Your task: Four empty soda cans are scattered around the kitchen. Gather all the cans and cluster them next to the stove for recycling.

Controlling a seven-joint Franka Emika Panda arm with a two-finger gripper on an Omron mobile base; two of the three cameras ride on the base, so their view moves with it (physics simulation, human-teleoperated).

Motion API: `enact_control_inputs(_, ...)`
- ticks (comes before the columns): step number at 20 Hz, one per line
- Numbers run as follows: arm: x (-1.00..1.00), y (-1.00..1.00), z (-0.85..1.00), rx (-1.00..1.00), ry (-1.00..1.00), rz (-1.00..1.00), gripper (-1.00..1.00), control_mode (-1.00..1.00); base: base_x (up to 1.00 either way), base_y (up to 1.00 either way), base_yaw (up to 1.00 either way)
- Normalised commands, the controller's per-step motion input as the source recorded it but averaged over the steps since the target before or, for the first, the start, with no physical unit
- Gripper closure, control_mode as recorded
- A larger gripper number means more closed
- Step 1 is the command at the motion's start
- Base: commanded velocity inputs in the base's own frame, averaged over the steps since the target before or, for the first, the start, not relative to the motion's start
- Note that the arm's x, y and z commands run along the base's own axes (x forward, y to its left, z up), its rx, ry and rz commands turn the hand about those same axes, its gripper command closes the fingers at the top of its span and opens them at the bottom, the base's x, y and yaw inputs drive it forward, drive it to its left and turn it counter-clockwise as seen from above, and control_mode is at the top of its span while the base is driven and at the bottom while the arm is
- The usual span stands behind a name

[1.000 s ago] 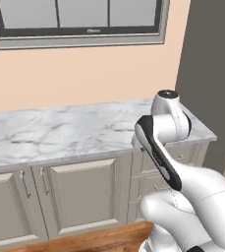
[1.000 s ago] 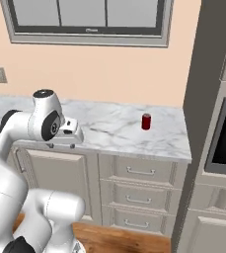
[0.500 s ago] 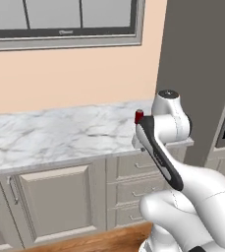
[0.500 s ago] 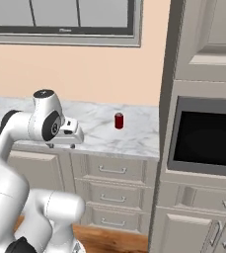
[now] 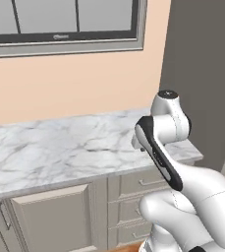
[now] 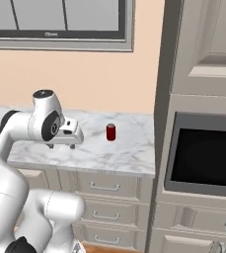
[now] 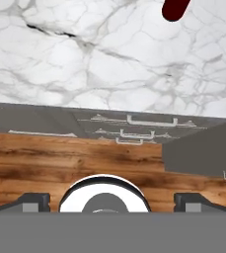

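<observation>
Compared with one second ago, the base has driven right, so both base views now show a wall oven [image 6: 203,155]. In front of the counter [image 6: 129,153], the gripper [image 6: 61,145] hovers with jaws wide apart, empty. A red soda can [image 6: 111,132] stands upright near the counter's right back corner.

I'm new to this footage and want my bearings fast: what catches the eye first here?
A lone red soda can stands upright on the white marble counter, near the tall cabinet column that holds a dark built-in oven. The white arm hangs its gripper open and empty in front of the counter, to the can's left and well apart from it. Above, a grey-framed window spans the peach wall.
</observation>
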Motion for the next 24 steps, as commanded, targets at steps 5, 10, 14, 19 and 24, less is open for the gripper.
enact_control_inputs(5,0.0,0.0,0.0,0.0,0.0,0.0,-1.0,1.0,0.44,-0.22,-0.09)
enact_control_inputs(10,0.0,0.0,0.0,0.0,0.0,0.0,-1.0,1.0,0.35,-0.17,-0.09)
enact_control_inputs(14,0.0,0.0,0.0,0.0,0.0,0.0,-1.0,1.0,0.37,-0.13,-0.1)
enact_control_inputs(19,0.0,0.0,0.0,0.0,0.0,0.0,-1.0,1.0,0.44,-0.11,-0.11)
enact_control_inputs(24,0.0,0.0,0.0,0.0,0.0,0.0,-1.0,1.0,0.39,-0.11,-0.1)
